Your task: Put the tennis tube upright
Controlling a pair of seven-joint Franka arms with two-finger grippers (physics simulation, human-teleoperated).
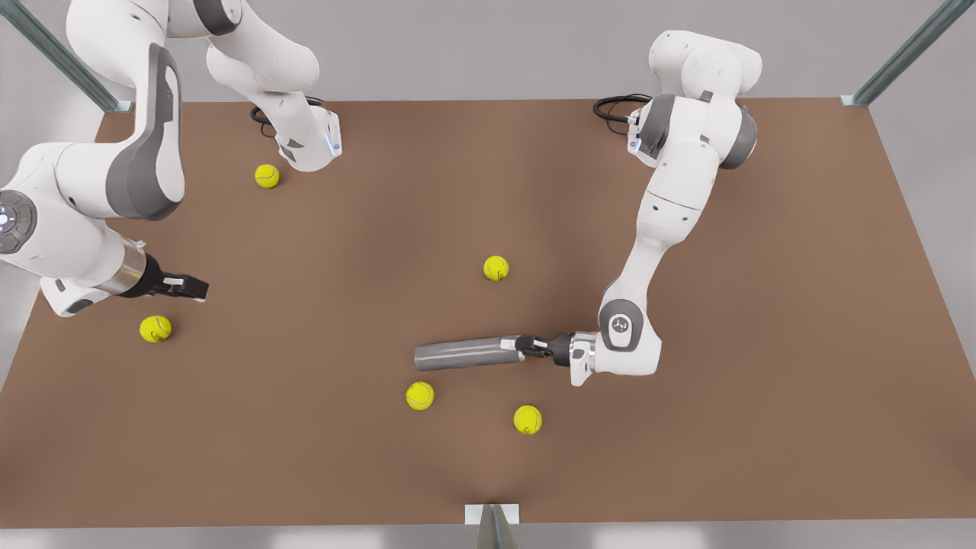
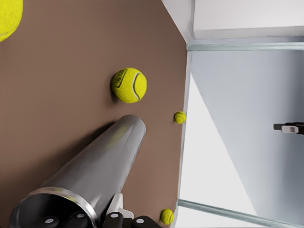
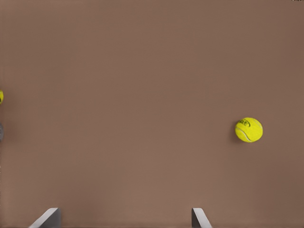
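The left gripper (image 1: 526, 347) pinches the tennis tube (image 1: 467, 354) by its rim — leverage (smooth metal) could twist it loose; the right gripper (image 1: 194, 288) waits, fingers spread.

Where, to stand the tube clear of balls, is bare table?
Bare table at the front view's right, behind the left gripper holding the tennis tube. Crowded: three balls ring it; right gripper waits open at that view's left.

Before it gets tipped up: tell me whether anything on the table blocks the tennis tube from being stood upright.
Nothing visible does. The left pincer is already at the open rim of the tennis tube, which lies on the table. The nearest tennis balls lie apart from it. The right pincer waits far off, open.
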